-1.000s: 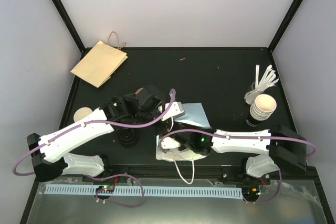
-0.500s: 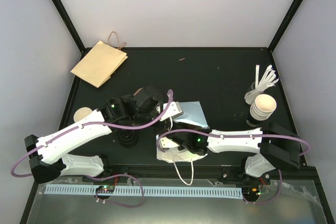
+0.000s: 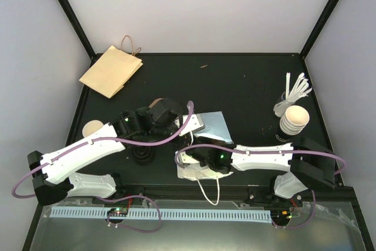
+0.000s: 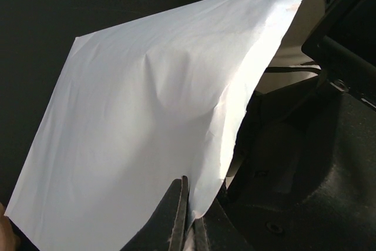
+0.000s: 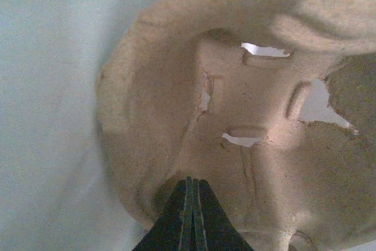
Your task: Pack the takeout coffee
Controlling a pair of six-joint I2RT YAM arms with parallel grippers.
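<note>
You are looking at a black table boxed in by white walls. Take the white bag lying at its middle as your reference.

The left gripper is pinching the bag's upper sheet, with its fingers fully together on the paper edge, and is holding the mouth agape. The right gripper is also fully closed. It appears to be nipping the rim of a pulp carrier at the near end of the bag. Neither gripper is free.

The lidded cup is not showing plainly in any view. A round black shape is sitting just left of the bag, beside the left arm. You cannot tell whether it is the cup's lid or loose lids. If it is the cup, it is lying left of both grippers and nearer the left arm, while the bag's long axis is running near to far.

Count as follows:
- Two bags, with the brown bag lying far left of the white one.
- One nested cup stack and one bundle of stirrers, both to the right.
- One open cup, well to the left.
</note>
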